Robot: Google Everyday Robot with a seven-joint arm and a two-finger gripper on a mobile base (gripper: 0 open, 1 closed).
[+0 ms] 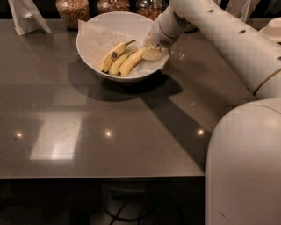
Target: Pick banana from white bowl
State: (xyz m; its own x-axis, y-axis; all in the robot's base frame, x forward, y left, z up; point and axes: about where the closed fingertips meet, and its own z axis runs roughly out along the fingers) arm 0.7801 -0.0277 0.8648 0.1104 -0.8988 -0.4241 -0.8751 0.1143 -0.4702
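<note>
The white bowl (pixel 92 30) stands at the back of the dark table, lined with white paper. Three bananas lie in it. The long, nearly straight banana (pixel 131 63) is the rightmost one. A shorter banana (pixel 117 64) lies beside it, and a banana with a dark sticker (pixel 112 54) lies on the left. My gripper (pixel 152 53) reaches down into the right side of the bowl, at the upper end of the long banana and touching or nearly touching it. That end of the banana is hidden by the gripper.
Glass jars of grain (pixel 73 10) stand behind the bowl. A white folded paper object (pixel 26 16) is at the back left. A white dish (pixel 272 30) sits at the far right. My arm (pixel 219 35) crosses the right side, and my body (pixel 246 162) fills the lower right.
</note>
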